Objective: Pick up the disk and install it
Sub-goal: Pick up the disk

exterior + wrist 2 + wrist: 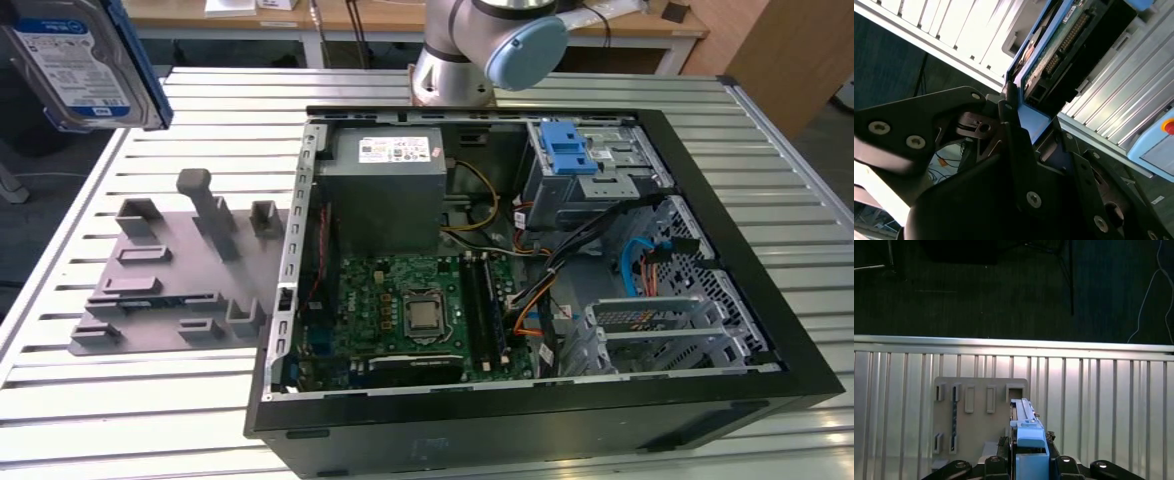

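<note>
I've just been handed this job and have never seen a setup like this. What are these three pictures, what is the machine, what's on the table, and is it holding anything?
The machine is a single robot arm standing at the far edge of a slatted metal table. The exterior view comes from a camera off the arm, looking down on the table. Both wrist views come from cameras riding on the arm near its gripper. On the table sits an open computer case with its boards and cables exposed. At the exterior view's left is a grey holder plate with slots and posts. The gripper is shut on the disk, clamping its blue frame, and holds it in the air, lifted clear of the table.
</note>
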Available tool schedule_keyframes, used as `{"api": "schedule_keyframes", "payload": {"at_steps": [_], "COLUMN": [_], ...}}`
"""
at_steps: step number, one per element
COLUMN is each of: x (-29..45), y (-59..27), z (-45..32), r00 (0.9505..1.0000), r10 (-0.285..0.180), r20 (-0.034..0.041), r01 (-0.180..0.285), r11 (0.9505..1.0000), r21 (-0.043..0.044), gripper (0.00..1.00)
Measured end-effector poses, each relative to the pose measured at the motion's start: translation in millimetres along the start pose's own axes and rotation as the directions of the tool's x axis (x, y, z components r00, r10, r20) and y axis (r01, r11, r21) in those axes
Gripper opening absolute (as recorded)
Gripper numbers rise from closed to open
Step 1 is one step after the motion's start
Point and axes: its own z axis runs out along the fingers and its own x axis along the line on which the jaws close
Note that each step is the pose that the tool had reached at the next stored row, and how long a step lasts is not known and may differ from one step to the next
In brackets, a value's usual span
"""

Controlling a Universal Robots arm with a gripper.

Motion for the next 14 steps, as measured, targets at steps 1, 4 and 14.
{"api": "schedule_keyframes", "payload": {"at_steps": [1, 4, 14], "x": [-0.1, -0.3, -1.1], "y": [0.1, 0.3, 1.1], "z": [-2.9, -11.9, -41.2], "r00": [1.0000, 1.0000, 1.0000], "r10": [0.000, 0.000, -0.002], "r20": [0.0000, 0.0000, -0.0002], "r01": [0.000, 0.000, 0.002], "r11": [1.0000, 1.0000, 1.0000], "r21": [0.0000, 0.0000, -0.0003], "gripper": [0.36, 0.36, 0.36]}}
